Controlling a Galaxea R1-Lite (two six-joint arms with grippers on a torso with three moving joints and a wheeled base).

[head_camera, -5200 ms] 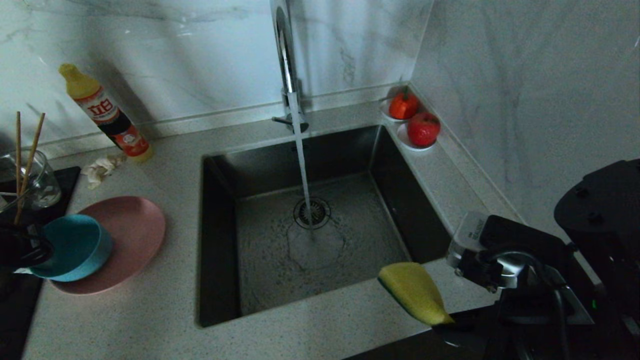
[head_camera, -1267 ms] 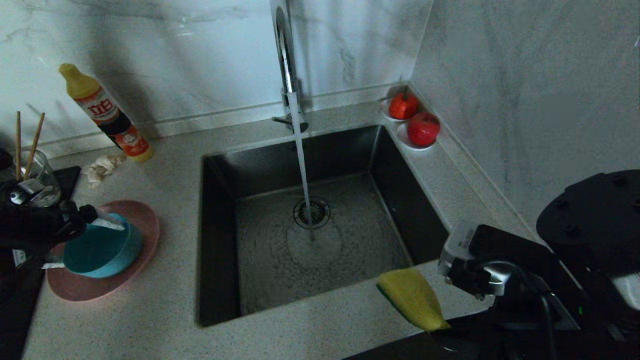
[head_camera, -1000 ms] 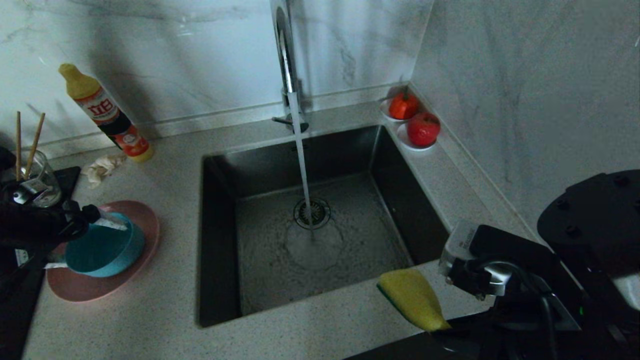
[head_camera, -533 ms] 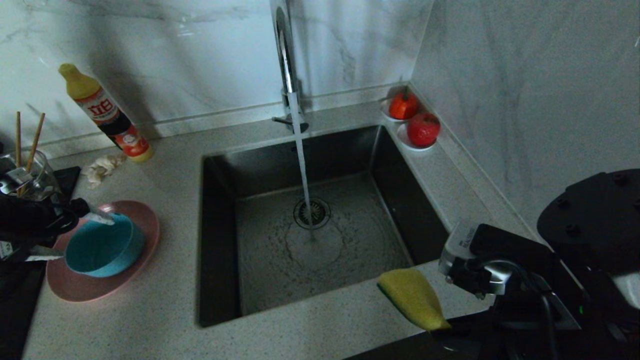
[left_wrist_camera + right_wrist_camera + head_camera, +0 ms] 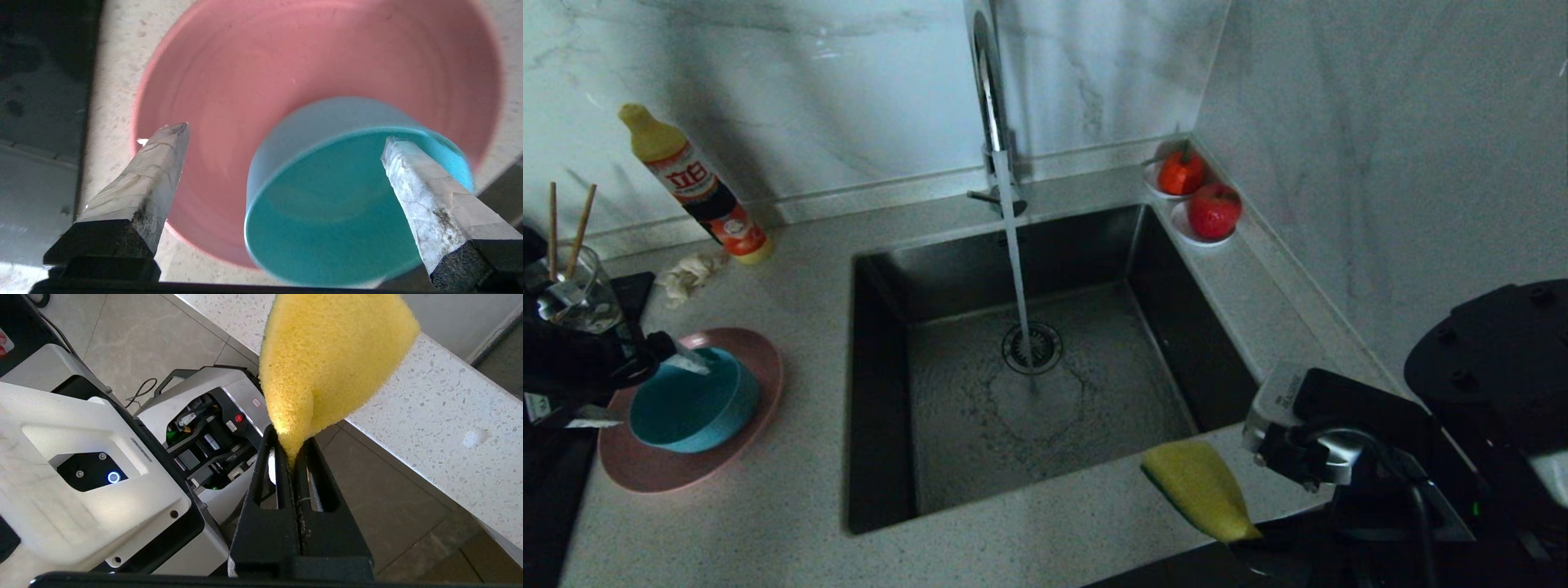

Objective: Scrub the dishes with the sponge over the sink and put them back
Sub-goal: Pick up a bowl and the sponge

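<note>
The teal bowl (image 5: pixel 690 404) stands on the pink plate (image 5: pixel 727 457) on the counter left of the sink (image 5: pixel 882 269). My left gripper (image 5: pixel 637 394) is open at the bowl. In the left wrist view the left gripper (image 5: pixel 286 134) straddles the bowl's (image 5: pixel 327 212) side wall, one finger over the plate (image 5: pixel 286 61), one over the bowl's inside. The chopsticks (image 5: pixel 565 233) stand in a glass cup (image 5: pixel 576 298). My right gripper (image 5: pixel 1243 535) hangs off the counter's front edge, shut on the yellow sponge (image 5: pixel 1196 482). The right wrist view shows the right gripper (image 5: pixel 292 453) pinching the sponge's (image 5: pixel 327 355) end.
Water runs from the chrome faucet (image 5: pixel 991 106) onto the drain strainer (image 5: pixel 1032 349). A detergent bottle (image 5: pixel 694 184) and a paper wad (image 5: pixel 686 273) are at the back left. Two red fruits (image 5: pixel 1214 210) on saucers sit in the back right corner. A black hob (image 5: pixel 547 498) borders the counter's left edge.
Five seconds ago the left gripper held the bowl tilted at the plate's left side; now the bowl rests on the plate. Over the last second the open left gripper shifted slightly. The right arm stayed still.
</note>
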